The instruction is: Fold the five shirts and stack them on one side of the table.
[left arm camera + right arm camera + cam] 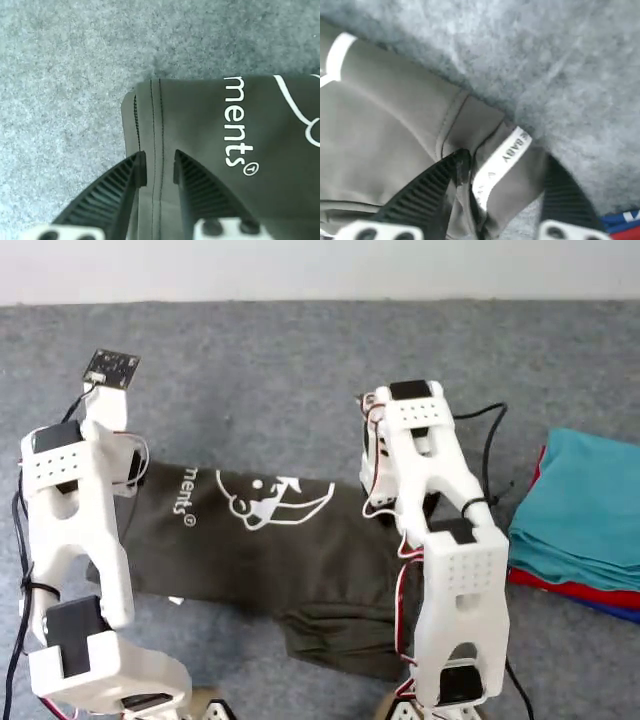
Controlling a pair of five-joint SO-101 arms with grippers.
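Note:
A dark olive shirt (270,550) with white print lies spread across the grey table, its lower part bunched near the front. My left gripper (159,167) is low over the shirt's left stitched hem (156,115), its fingers (137,172) narrowly open with the hem running between them. My right gripper (507,175) is closing at the shirt's right end, over the collar with its white label (502,160). In the high view the left gripper (133,468) and right gripper (376,490) sit at opposite ends of the shirt.
A stack of folded shirts (580,510) lies at the right edge, teal on top with red and blue beneath. Grey felt table (260,370) stretches behind the shirt. Both arm bases stand at the front edge.

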